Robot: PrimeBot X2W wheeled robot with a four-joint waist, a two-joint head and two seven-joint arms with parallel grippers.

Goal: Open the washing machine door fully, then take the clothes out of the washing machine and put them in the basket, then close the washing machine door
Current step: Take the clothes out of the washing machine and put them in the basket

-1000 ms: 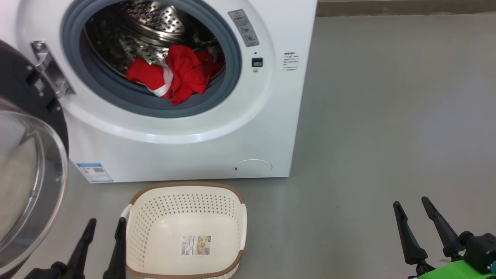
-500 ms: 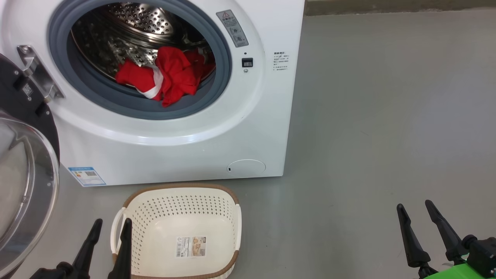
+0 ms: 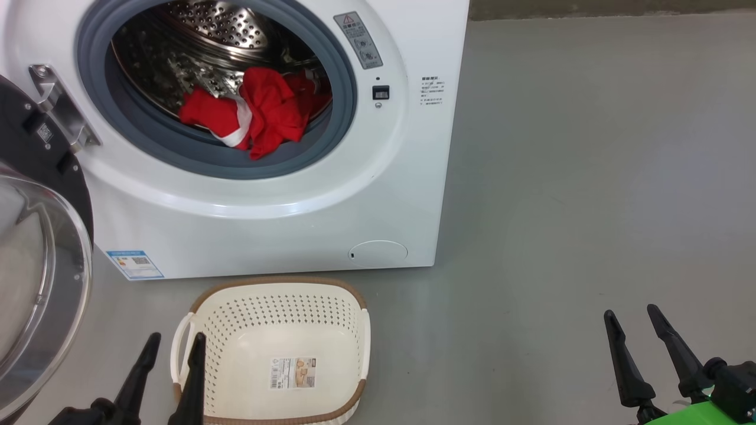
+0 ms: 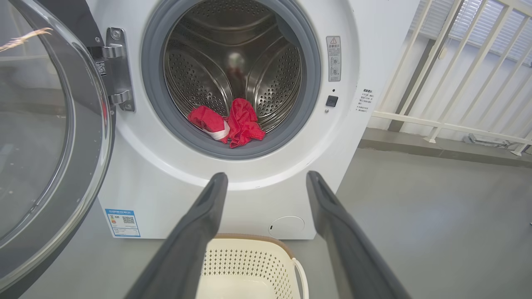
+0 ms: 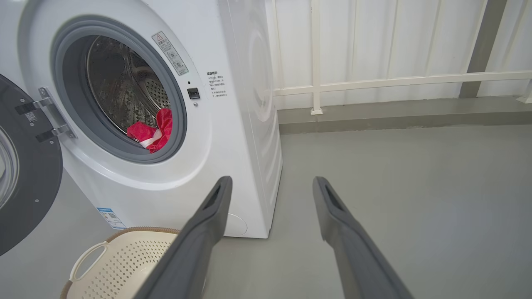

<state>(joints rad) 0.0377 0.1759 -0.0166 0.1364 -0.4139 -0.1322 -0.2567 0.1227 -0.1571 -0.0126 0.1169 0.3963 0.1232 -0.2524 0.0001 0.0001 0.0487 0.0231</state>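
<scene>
Clothes (image 3: 254, 118): piled low in the washing machine (image 3: 266, 224), stretched left to right, up ahead of the left tool (image 3: 177, 337), which is nearer.
Tools: left tool and right tool (image 3: 630, 311) are spread wide; nothing is held.
Views: railing (image 5: 374, 79) is shown by the right wrist view; the label (image 3: 293, 373) in the basket (image 3: 277, 281) by the head view.

The clothes (image 3: 254, 118) are lying in the washing machine (image 3: 266, 224), the basket (image 3: 277, 313) is sitting on the floor (image 3: 561, 206) just before it, and the washing machine door (image 3: 41, 283) is standing at its left.
</scene>
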